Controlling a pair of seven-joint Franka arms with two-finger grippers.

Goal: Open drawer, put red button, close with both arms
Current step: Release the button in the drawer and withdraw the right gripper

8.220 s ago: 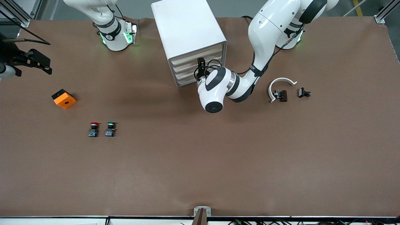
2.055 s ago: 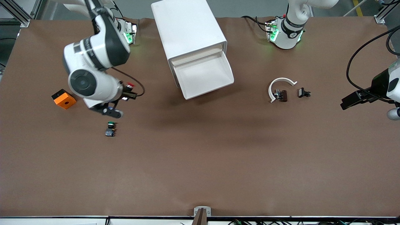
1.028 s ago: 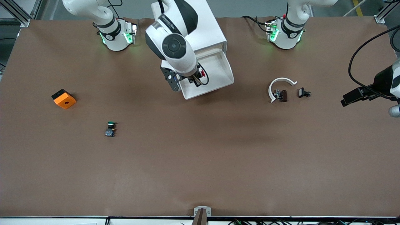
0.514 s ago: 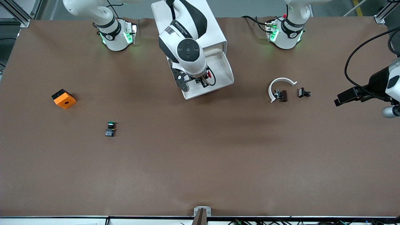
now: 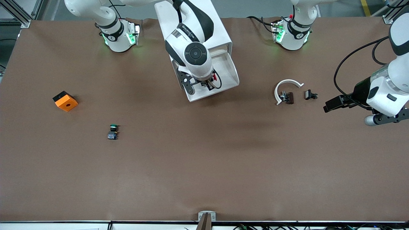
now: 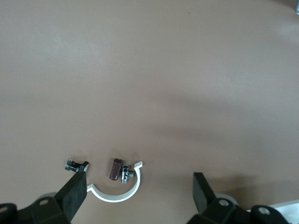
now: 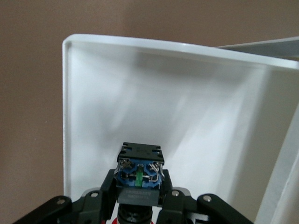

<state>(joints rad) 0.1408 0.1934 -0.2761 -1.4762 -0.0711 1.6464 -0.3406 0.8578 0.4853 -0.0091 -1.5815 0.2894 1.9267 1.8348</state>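
Cabinet (image 5: 191, 28) is sitting mid-table between the two arm bases, its drawer (image 5: 230, 68) standing pulled out toward the front camera.

Right arm is reaching in from its base, with the right gripper (image 5: 209, 82) hanging over the open drawer, just inside the front lip. Its jaws are clamped on the red button (image 7: 139, 177). In the right wrist view the switch's blue-grey base is pointing away from the palm, with the red cap tucked back under the fingers, so its long axis is running along the gripper's reach.

White drawer floor is lying directly below the button: judged a short drop, then release.

Left arm is moving inward from its own end of the table, left gripper (image 5: 332, 104) spread wide and holding nothing, over bare table near a white clamp ring (image 5: 286, 85).
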